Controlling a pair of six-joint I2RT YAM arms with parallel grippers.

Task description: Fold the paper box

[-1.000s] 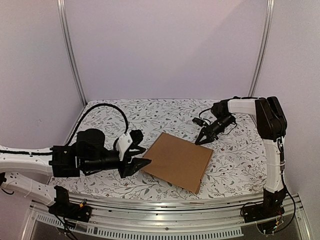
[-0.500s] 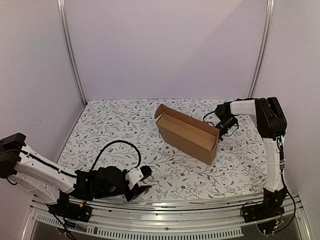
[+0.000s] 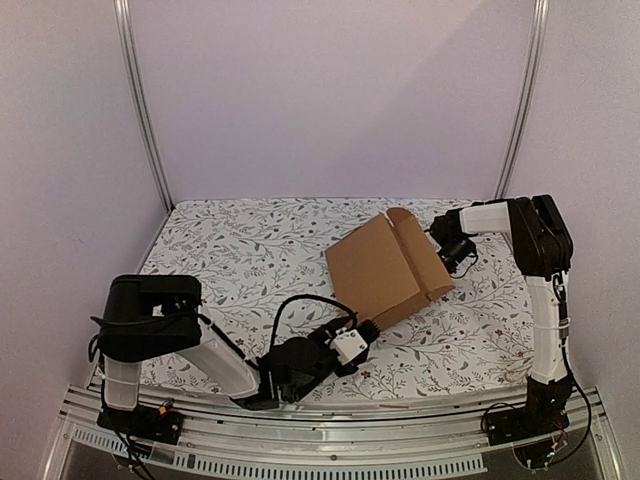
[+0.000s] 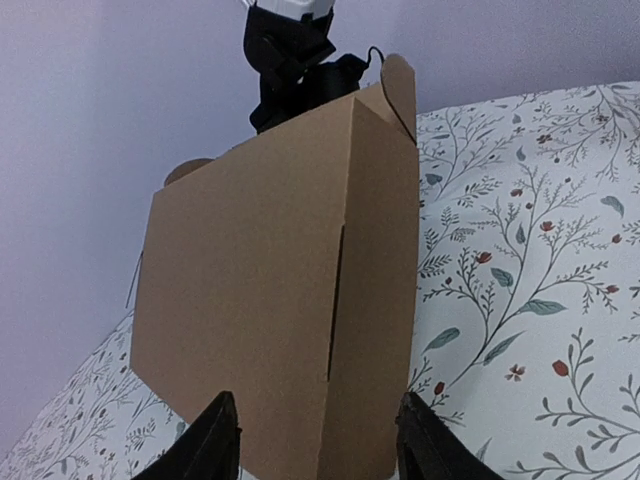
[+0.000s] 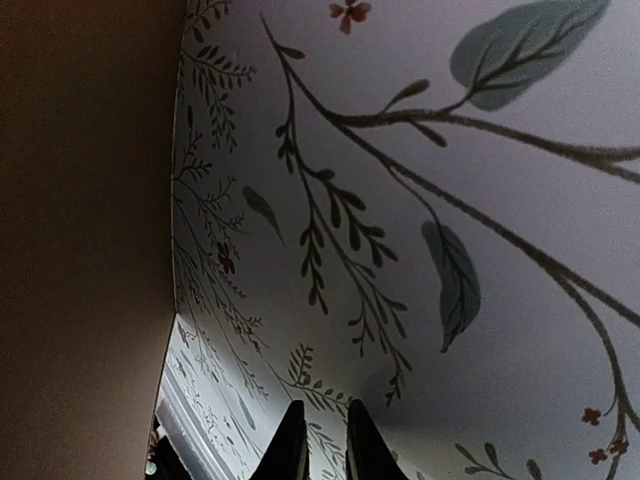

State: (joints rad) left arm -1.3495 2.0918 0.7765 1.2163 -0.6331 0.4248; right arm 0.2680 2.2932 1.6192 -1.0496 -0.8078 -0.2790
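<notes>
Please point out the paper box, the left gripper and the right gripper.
paper box (image 3: 376, 272): top external view, broad brown panel.
left gripper (image 4: 318, 400): left wrist view, midway between its fingertips.
right gripper (image 5: 322, 410): right wrist view, midway between its fingertips.

Left gripper (image 4: 316, 405) low, jaws apart; right gripper (image 5: 322, 408) nearly closed

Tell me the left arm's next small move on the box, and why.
Probably ease the left gripper forward and close it on the box's near edge. The box stands tilted up off the tablecloth, its lower edge just ahead of the open fingers, which do not grip it, while the right gripper sits behind its far side.
</notes>
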